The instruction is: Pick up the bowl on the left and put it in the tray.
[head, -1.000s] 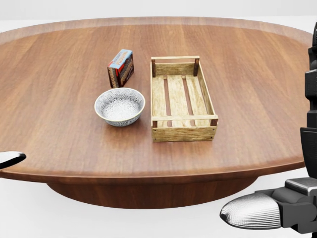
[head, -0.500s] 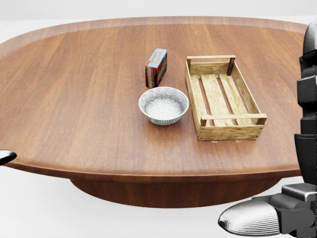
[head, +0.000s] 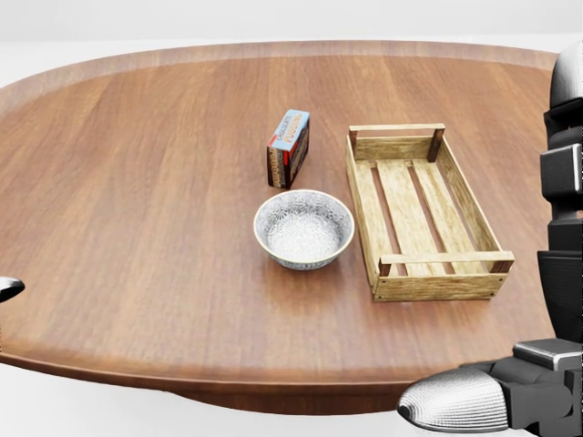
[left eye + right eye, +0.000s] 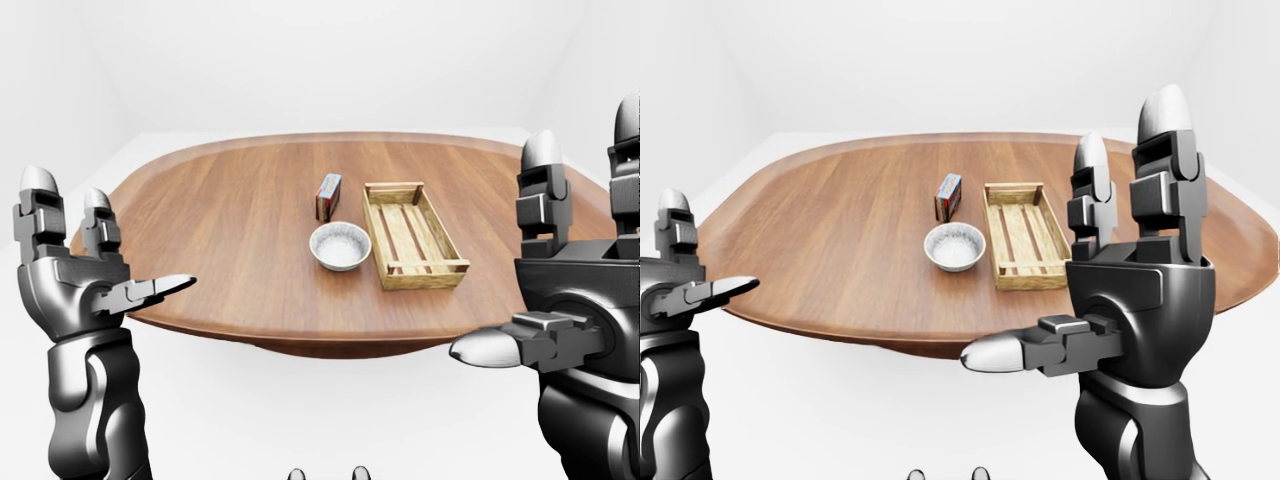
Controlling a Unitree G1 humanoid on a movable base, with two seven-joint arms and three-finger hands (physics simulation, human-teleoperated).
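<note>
A white patterned bowl (image 3: 303, 228) stands upright on the round wooden table (image 3: 137, 209), just left of a slatted wooden tray (image 3: 421, 208) that holds nothing. Both hands are raised short of the table's near edge, well away from the bowl. My left hand (image 4: 95, 270) is open at the left of the left-eye view, fingers up and thumb pointing inward. Equally spread, my right hand (image 4: 1120, 270) fills the right of the right-eye view with nothing in it.
A small red and blue box (image 3: 288, 147) stands on edge just above the bowl in the head view. The table's near rim (image 3: 228, 378) runs across the bottom of the head view, with white floor (image 4: 300, 410) below it.
The whole picture has shifted: the camera moved, so bowl, box and tray slid right and now sit lower and larger. Both hands stay raised.
</note>
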